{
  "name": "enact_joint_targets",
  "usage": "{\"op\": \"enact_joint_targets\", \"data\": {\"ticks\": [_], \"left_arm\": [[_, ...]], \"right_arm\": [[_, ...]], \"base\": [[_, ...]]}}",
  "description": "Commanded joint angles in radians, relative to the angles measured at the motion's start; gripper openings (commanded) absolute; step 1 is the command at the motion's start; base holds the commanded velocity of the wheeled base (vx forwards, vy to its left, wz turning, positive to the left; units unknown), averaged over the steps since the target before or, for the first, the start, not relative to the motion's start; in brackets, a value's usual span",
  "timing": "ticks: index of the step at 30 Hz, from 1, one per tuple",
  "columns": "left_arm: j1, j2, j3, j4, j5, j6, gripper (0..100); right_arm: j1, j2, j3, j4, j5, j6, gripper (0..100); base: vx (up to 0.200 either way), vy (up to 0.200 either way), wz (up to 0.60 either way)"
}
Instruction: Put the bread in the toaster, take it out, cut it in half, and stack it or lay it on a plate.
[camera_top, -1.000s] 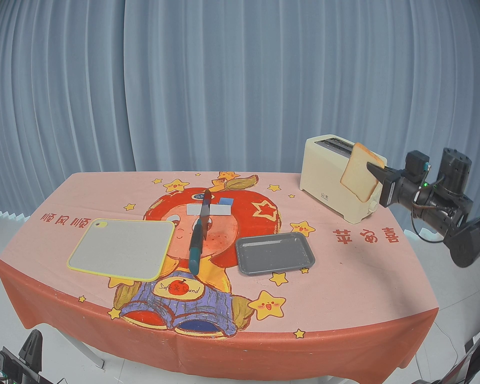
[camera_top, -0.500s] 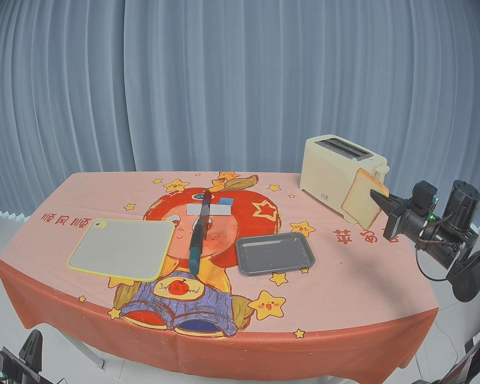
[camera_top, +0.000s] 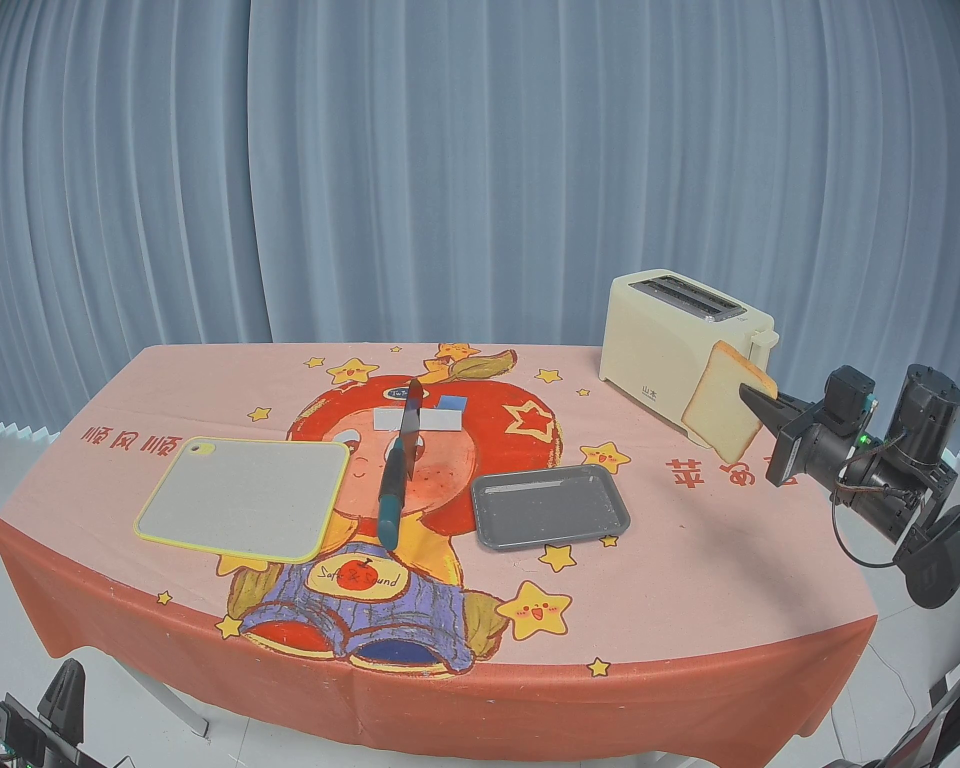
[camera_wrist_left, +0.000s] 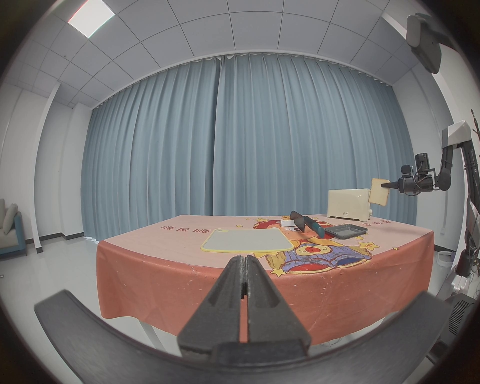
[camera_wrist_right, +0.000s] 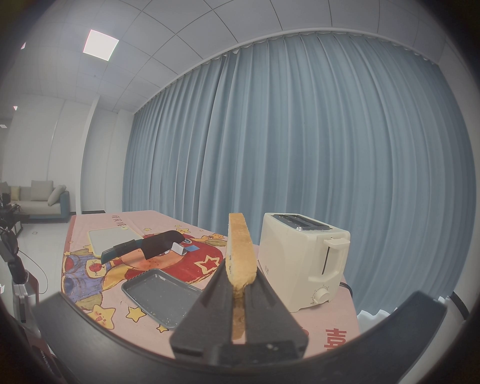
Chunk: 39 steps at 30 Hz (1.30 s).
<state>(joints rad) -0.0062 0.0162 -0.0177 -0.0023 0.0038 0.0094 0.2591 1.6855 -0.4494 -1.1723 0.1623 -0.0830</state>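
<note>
The left end effector (camera_wrist_left: 245, 300) sits off the near left corner of the tabletop (camera_top: 700, 590), its fingers pressed together on nothing; near the left edge lies the pale grey cutting board with a yellow rim (camera_top: 243, 497), beside it toward the middle the teal-handled dark-bladed knife (camera_top: 397, 465), then the dark grey rectangular tray (camera_top: 550, 506); farther off, over the right edge near the far right corner, the right end effector (camera_top: 752, 395) is clamped on one crust edge of the pale square slice of bread (camera_top: 722, 400), which is held in the air on edge, tilted, in front of the cream two-slot toaster (camera_top: 665, 345) and not in a slot; the slice is likely light, soft and crumbly, so a hard pinch may dent or tear it and a slack one lets it pivot; the crust looks the firmest place to hold, and a grip at the upper edge would let it hang straight into a slot
</note>
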Motion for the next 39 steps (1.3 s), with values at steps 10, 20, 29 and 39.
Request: {"op": "enact_joint_targets", "data": {"ticks": [10,20,29,39], "left_arm": [[0.000,-0.002,0.018,-0.001,0.001,-0.008,0],[0.000,-0.002,0.018,-0.001,-0.002,-0.008,0],[0.000,-0.002,0.018,-0.001,-0.002,-0.006,0],[0.000,-0.002,0.018,-0.001,-0.002,-0.006,0]], "right_arm": [[0.011,0.033,0.014,-0.004,-0.001,-0.001,0],[0.025,0.028,0.024,-0.004,-0.003,-0.004,0],[0.034,0.025,0.028,-0.006,-0.004,-0.006,0],[0.037,0.028,0.035,-0.010,-0.004,-0.008,0]], "base": [[0.000,0.000,0.00],[0.000,0.000,0.00],[0.000,0.000,0.00],[0.000,0.100,0.00]]}}
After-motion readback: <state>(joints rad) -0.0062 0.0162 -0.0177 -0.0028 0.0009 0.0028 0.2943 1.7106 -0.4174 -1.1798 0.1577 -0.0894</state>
